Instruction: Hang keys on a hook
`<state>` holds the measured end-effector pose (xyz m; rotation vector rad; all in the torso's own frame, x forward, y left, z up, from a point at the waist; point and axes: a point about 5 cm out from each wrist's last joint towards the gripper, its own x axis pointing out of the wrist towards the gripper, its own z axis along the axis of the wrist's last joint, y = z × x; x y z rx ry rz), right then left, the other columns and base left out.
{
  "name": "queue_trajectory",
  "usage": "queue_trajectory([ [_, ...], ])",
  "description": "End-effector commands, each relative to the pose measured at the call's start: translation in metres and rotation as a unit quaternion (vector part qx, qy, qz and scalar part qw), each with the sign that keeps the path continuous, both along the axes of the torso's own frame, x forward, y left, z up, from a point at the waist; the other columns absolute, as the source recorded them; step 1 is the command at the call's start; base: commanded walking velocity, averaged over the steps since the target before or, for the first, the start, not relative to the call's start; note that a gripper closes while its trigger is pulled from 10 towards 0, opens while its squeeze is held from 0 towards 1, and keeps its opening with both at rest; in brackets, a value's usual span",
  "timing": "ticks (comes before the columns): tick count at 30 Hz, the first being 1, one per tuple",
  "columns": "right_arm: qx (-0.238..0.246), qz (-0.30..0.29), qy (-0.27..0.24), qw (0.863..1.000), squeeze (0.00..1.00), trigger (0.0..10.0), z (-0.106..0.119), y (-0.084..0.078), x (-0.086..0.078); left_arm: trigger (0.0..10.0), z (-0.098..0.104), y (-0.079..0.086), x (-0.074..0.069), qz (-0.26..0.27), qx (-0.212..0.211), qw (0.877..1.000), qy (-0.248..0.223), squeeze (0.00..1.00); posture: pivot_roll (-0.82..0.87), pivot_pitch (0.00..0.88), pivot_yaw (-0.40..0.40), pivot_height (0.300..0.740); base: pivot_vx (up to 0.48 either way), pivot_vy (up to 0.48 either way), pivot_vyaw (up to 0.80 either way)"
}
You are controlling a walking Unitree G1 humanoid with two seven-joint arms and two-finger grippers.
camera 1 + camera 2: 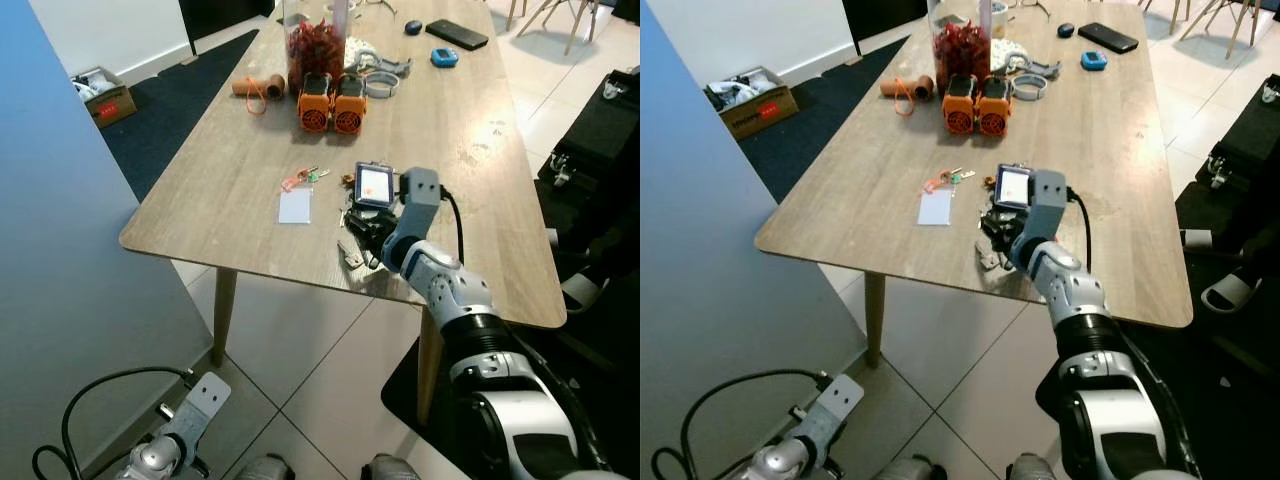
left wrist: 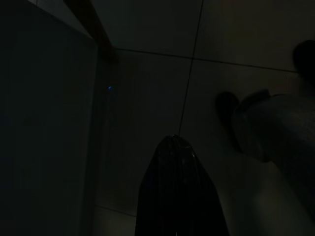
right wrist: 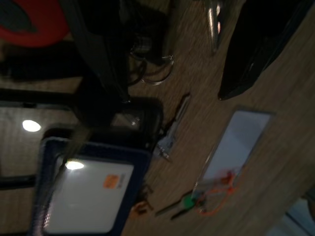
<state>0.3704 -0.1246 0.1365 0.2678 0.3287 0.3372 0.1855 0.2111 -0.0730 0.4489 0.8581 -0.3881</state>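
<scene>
A bunch of keys (image 1: 352,255) on rings, with a black fob (image 3: 133,118), lies near the front edge of the wooden table (image 1: 480,200). My right gripper (image 1: 362,235) is down on the bunch. In the right wrist view its two black fingers (image 3: 101,54) stand apart, open, with the key rings (image 3: 155,73) between them. A second small set of keys with orange and green tags (image 1: 305,178) lies further back beside a white card (image 1: 295,206). My left gripper (image 2: 175,142) hangs idle near the floor, fingers together.
A blue-framed card holder (image 1: 374,185) lies just behind the right gripper. Two orange cylinders (image 1: 332,103), a jar of red things (image 1: 315,50) and a phone (image 1: 457,34) stand further back. A blue-grey panel (image 1: 60,250) rises at left, black luggage (image 1: 600,150) at right.
</scene>
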Motion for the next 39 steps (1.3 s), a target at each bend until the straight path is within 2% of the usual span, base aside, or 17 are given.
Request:
queue_trajectory([
  [1,-0.01,0.002,0.042,0.999,0.0,10.0,-0.017,-0.003,-0.007,10.0,-0.002,0.004,-0.006,-0.004,0.007,1.0,0.011,0.0,0.07,0.115,0.02,0.74,0.0,0.0,0.0],
  [10,-0.034,-0.019,0.058,0.998,0.0,10.0,-0.021,-0.017,-0.008,10.0,-0.002,0.004,-0.005,-0.004,0.006,1.0,0.011,0.0,0.07,0.127,0.024,0.74,0.0,0.0,0.0],
  [12,-0.063,-0.018,0.03,0.997,0.0,10.0,-0.015,-0.022,-0.006,10.0,-0.002,0.004,-0.005,-0.003,0.005,1.0,0.01,0.0,0.07,0.127,0.025,0.74,0.0,0.0,0.0],
  [13,-0.087,-0.02,-0.002,0.996,0.0,10.0,-0.008,-0.025,-0.004,10.0,-0.002,0.004,-0.005,-0.002,0.005,1.0,0.009,0.0,0.07,0.128,0.024,0.74,0.0,0.0,0.0],
  [16,-0.105,-0.021,-0.028,0.994,0.0,10.0,-0.003,-0.027,-0.002,10.0,-0.002,0.004,-0.005,-0.002,0.005,1.0,0.009,0.0,0.07,0.128,0.024,0.74,0.0,0.0,0.0],
  [18,-0.194,-0.031,-0.095,0.976,0.0,10.0,0.009,-0.034,0.0,10.0,-0.002,0.004,-0.005,-0.001,0.005,1.0,0.009,0.0,0.07,0.129,0.025,0.74,0.0,0.0,0.0],
  [21,-0.219,-0.032,-0.111,0.969,0.0,10.0,0.011,-0.036,0.001,10.0,-0.002,0.004,-0.005,-0.001,0.005,1.0,0.009,0.0,0.07,0.129,0.025,0.74,0.0,0.0,0.0],
  [23,-0.261,-0.048,-0.141,0.954,0.0,10.0,0.017,-0.043,-0.001,10.0,-0.002,0.004,-0.005,0.001,0.004,1.0,0.009,0.0,0.07,0.13,0.024,0.74,0.0,0.0,0.0],
  [29,-0.282,-0.04,-0.138,0.949,0.0,10.0,0.013,-0.046,-0.003,10.0,-0.002,0.004,-0.005,0.002,0.003,1.0,0.009,0.0,0.06,0.132,0.023,0.74,0.0,0.0,0.0],
  [34,-0.299,-0.044,-0.136,0.944,0.0,10.0,0.001,-0.049,-0.004,10.0,-0.002,0.003,-0.005,0.001,0.002,1.0,0.009,0.0,0.06,0.132,0.024,0.74,0.0,0.0,0.0],
  [39,-0.29,-0.048,-0.155,0.943,0.0,10.0,0.005,-0.046,0.0,10.0,-0.002,0.002,-0.004,0.0,0.002,1.0,0.009,0.0,0.06,0.134,0.024,0.74,0.0,0.0,0.0],
])
